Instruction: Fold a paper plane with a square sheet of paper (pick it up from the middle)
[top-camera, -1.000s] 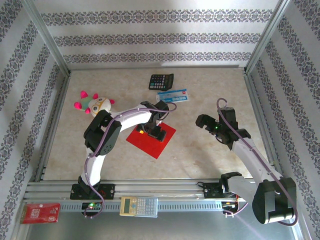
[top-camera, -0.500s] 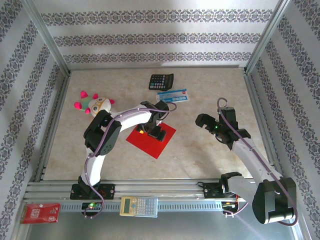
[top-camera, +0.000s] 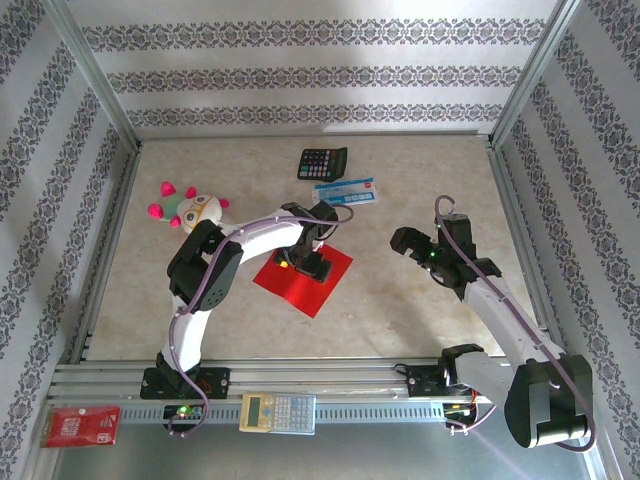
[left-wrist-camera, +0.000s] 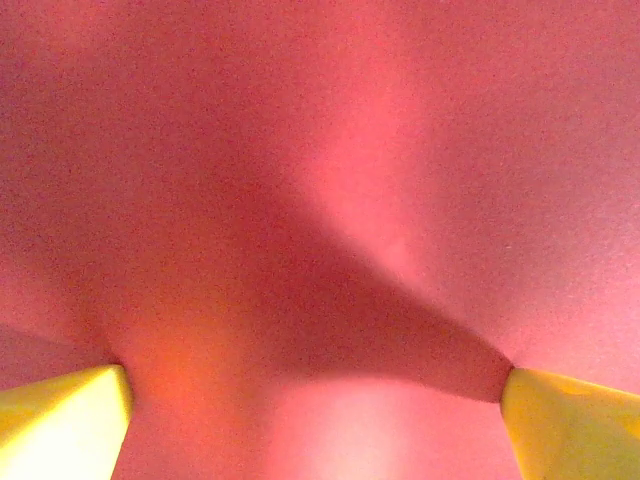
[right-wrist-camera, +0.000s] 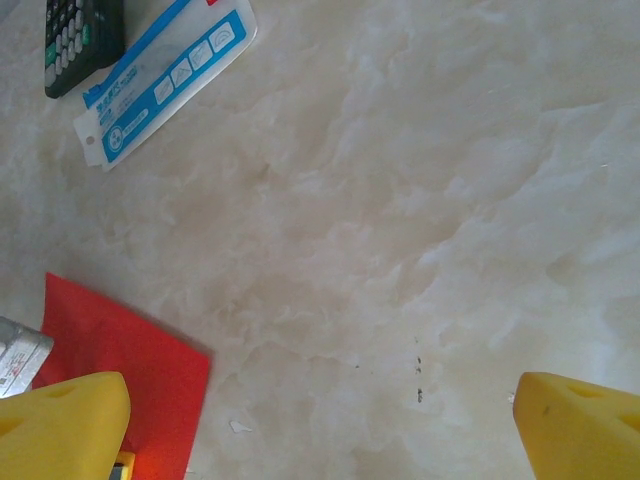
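The square sheet of paper (top-camera: 300, 292) lies on the table's middle, bright red, turned like a diamond. My left gripper (top-camera: 311, 265) is down on its upper middle. In the left wrist view the red paper (left-wrist-camera: 320, 180) takes up the whole frame, and my left gripper (left-wrist-camera: 315, 385) is open, its yellow fingertips (left-wrist-camera: 60, 420) far apart at the bottom corners with a shadowed ridge of paper between them. My right gripper (top-camera: 402, 243) hovers open to the right of the sheet; in its wrist view the gripper (right-wrist-camera: 320, 400) holds nothing, and the paper's corner (right-wrist-camera: 110, 360) lies at lower left.
A black calculator (top-camera: 323, 162) and a blue-and-white packet (top-camera: 346, 190) lie behind the sheet. A plush toy (top-camera: 185, 207) sits at the left. On the near rail rest a pale calculator (top-camera: 278, 412) and a small red printed packet (top-camera: 80, 425).
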